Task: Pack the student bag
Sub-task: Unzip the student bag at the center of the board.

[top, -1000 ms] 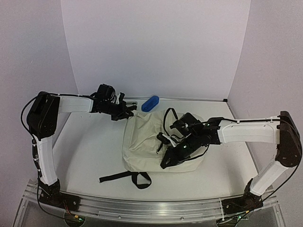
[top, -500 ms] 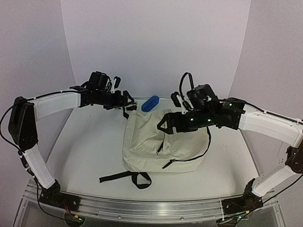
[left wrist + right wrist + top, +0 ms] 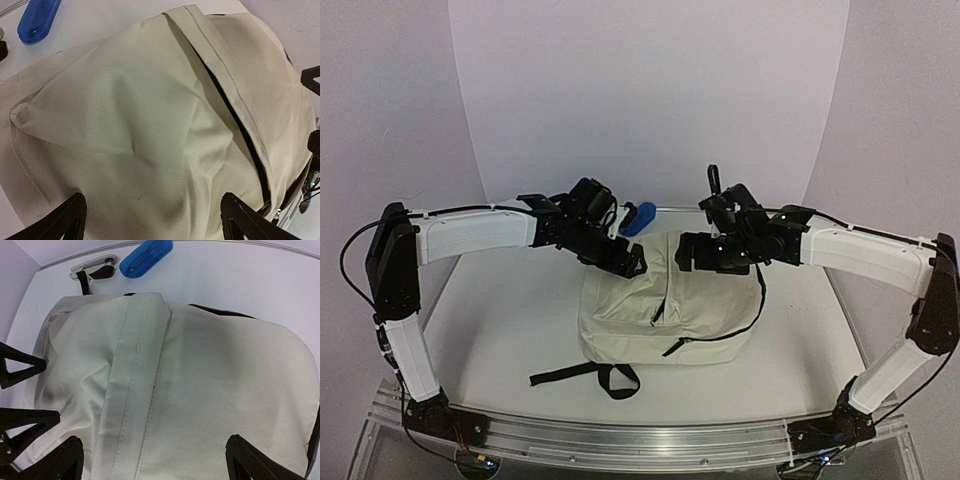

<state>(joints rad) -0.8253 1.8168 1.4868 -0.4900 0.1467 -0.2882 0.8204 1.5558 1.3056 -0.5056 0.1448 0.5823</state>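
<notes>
Top external — L gripper [image 3: 632, 262], R gripper [image 3: 685, 252] spread; student bag [image 3: 660, 315] beneath.

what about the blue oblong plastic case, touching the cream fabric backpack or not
Apart. The right wrist view shows a strip of white table between the blue case and the cream backpack.

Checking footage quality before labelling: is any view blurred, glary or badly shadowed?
Top external: soft and slightly hazy, evenly lit, no glare. Left wrist: the student bag fills the frame, weave sharp, shadows only in folds. Right wrist: sharp, a soft shadow across the bag's middle.
</notes>
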